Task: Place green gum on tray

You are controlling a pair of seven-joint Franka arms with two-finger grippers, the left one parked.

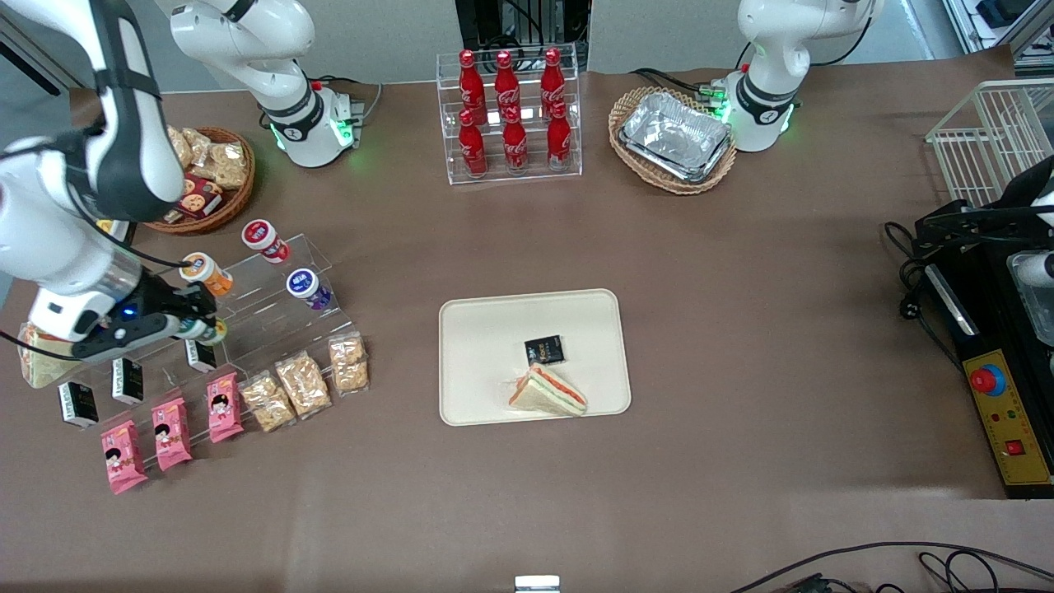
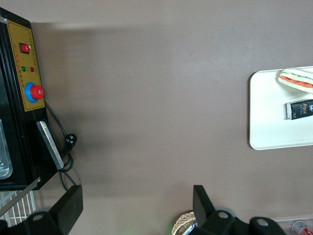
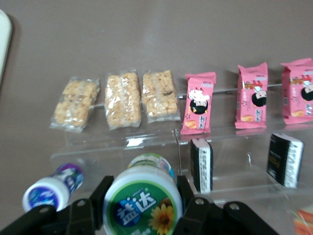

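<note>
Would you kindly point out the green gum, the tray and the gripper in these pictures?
green gum (image 3: 142, 209): right wrist view, on its labelled lid.
tray (image 1: 482, 362): front view, on a bare part of its floor.
gripper (image 3: 143, 203): right wrist view, midway between its fingertips, which flank the gum.

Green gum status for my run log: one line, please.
claw: shut on green gum | at acrylic shelf | tray: gum not placed

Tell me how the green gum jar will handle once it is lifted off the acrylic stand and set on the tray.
The green gum sits between the fingers of the gripper at the acrylic stand. It looks like a rigid plastic cylinder, so it should hold its shape. The smooth round wall may slip or twist. On the tray it should stand upright; on its side it would probably roll.
</note>
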